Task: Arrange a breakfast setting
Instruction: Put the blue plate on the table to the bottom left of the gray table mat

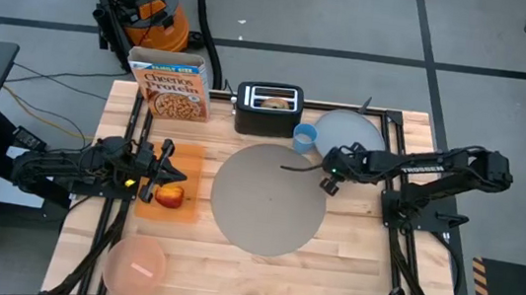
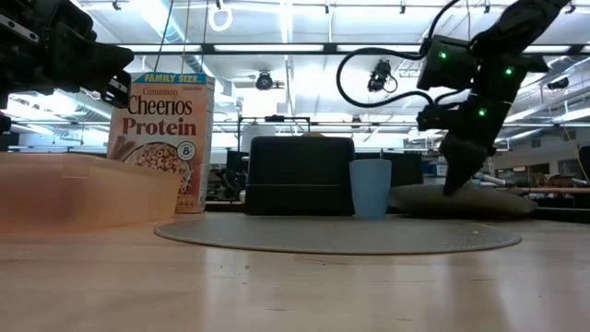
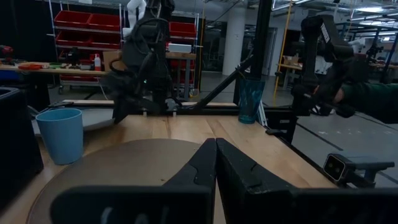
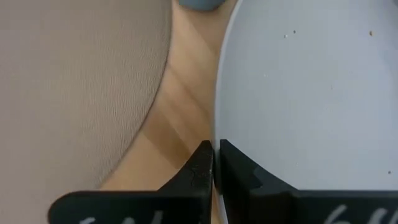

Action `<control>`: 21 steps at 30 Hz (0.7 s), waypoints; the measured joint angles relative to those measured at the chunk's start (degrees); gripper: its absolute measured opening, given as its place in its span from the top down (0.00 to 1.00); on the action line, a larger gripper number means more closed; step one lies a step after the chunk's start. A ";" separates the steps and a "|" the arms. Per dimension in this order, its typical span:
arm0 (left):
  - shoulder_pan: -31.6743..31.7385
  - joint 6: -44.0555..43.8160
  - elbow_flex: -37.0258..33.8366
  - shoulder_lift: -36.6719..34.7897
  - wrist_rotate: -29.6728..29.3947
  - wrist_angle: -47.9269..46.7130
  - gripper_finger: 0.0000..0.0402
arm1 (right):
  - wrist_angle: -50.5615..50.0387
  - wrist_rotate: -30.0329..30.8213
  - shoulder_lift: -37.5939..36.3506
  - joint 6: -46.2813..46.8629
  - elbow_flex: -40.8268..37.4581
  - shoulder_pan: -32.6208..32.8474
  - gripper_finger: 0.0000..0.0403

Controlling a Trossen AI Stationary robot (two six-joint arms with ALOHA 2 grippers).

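I have the right pincer [image 1: 326,184] down at the near rim of the blue-grey plate [image 1: 352,133], its fingers pressed together on that rim as far as the wrist view lets me judge; the plate's edge runs right into the seam between them. The plate is held up off the worktop [image 1: 351,247] just beside the grey placemat [image 1: 267,199], with the small blue cup [image 1: 305,137] standing between plate and toaster [image 1: 268,108]. A bagel [image 1: 275,100] sits in the toaster. My left pincer [image 1: 173,173] waits with its fingers pressed together over the orange mat [image 1: 192,159], close to the apple [image 1: 170,197]. The pink bowl [image 1: 136,263] rests at the worktop's front-left corner.
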 joint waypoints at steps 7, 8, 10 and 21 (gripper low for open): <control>0.00 0.00 0.00 0.01 0.00 0.00 0.96 | -1.63 2.24 0.00 5.74 3.08 -0.07 0.95; -0.01 0.00 -0.01 0.01 -0.01 0.00 0.96 | -2.64 2.97 0.00 5.91 3.89 -0.07 0.95; 0.00 0.00 -0.01 0.01 -0.01 0.00 0.96 | -4.84 4.38 0.00 6.03 5.62 -0.07 0.95; 0.00 0.00 -0.01 0.01 0.01 0.00 0.96 | -14.13 13.64 0.00 4.80 16.55 -0.18 0.95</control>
